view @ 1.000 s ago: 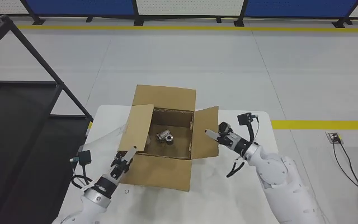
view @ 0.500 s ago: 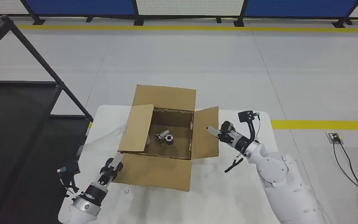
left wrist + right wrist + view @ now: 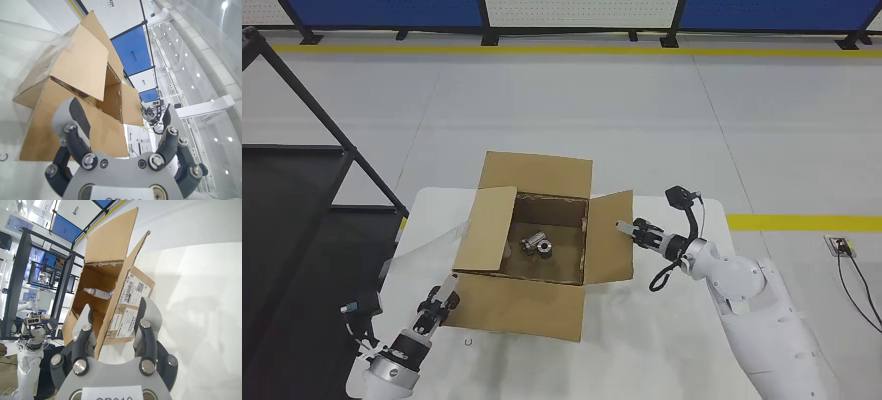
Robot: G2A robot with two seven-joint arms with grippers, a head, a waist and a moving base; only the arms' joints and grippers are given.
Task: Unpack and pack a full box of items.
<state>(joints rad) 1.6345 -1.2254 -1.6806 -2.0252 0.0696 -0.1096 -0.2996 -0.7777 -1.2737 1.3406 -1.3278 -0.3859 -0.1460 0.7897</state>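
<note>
On the white table (image 3: 642,330): an open cardboard box (image 3: 522,305) (image 3: 75,128) (image 3: 100,285) is set at the middle, with all four flaps unfolded
Box contents: grey metal parts (image 3: 535,243) are seen lying on the floor of the box; a pale bottle (image 3: 95,292) with a narrow neck is seen lying on its side beside them
Near flap: folded outward and down toward the robot, over the front wall
Left flap (image 3: 487,228): raised and tilted in over the opening
Far flap (image 3: 537,172): stood up and leaned away from the robot
Right flap (image 3: 609,240): stood almost upright, with printed labels carried on the box wall below it
Right gripper (image 3: 622,227) (image 3: 115,304): held at the top edge of the right flap with its fingers spread wide, one on each side of the cardboard; the flap edge is seen between them but is not pinched, and nothing else is held
Left gripper (image 3: 445,297) (image 3: 122,106): placed just beside the near left corner of the box, by the end of the near flap; its fingers are parted wide and nothing is held; whether the cardboard is touched cannot be told
Small ring (image 3: 469,343) (image 3: 3,157): a thin C-shaped clip is seen lying on the table near the left gripper, just in front of the box
Black metal frame (image 3: 302,150): stood on the floor to the left of the table
</note>
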